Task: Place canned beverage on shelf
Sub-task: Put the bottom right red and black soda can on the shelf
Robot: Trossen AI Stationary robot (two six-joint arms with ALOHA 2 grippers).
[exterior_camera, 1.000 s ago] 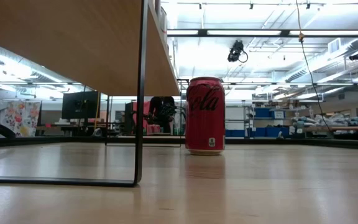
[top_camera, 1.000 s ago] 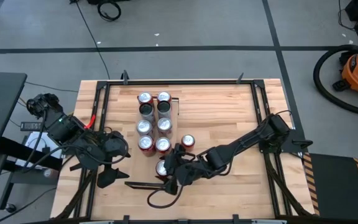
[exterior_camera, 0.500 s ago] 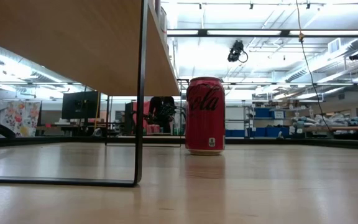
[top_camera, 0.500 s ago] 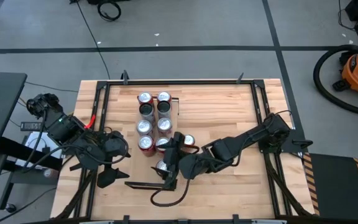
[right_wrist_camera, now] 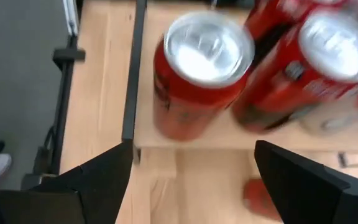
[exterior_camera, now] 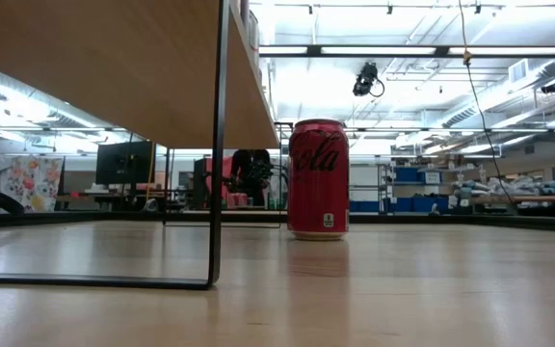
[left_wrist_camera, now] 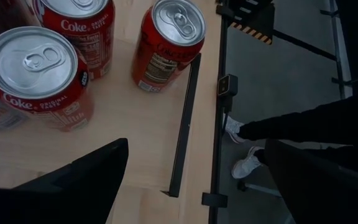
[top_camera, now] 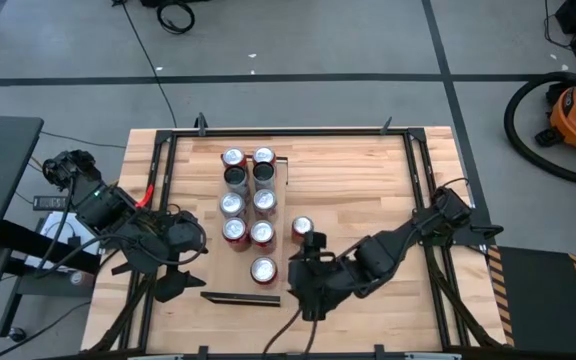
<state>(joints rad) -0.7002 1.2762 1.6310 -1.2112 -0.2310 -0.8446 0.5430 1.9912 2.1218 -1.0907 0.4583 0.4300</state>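
The shelf (top_camera: 230, 272) is a pale board raised on dark legs, with a dark lip (top_camera: 238, 296) at its near end. Several red Coke cans stand on it in two rows. The nearest can (top_camera: 263, 269) stands alone by the near lip and also shows in the right wrist view (right_wrist_camera: 201, 74). One more can (top_camera: 302, 228) stands on the tabletop right of the shelf, and the low view (exterior_camera: 318, 179) shows it upright. My right gripper (top_camera: 296, 278) is open and empty, just right of the nearest can. My left gripper (top_camera: 180, 265) is open and empty, left of the shelf.
A dark metal frame (top_camera: 418, 180) runs round the planked tabletop. The shelf's dark leg (exterior_camera: 218, 145) stands on the table. A person's shoes (left_wrist_camera: 244, 149) show on the floor beyond the table edge. Bare tabletop lies right of the shelf (top_camera: 368, 180).
My right gripper has come off the can at the shelf's near end and drawn back toward the table's right edge, turning as it went. That can stays upright on the shelf. My left arm has kept still.
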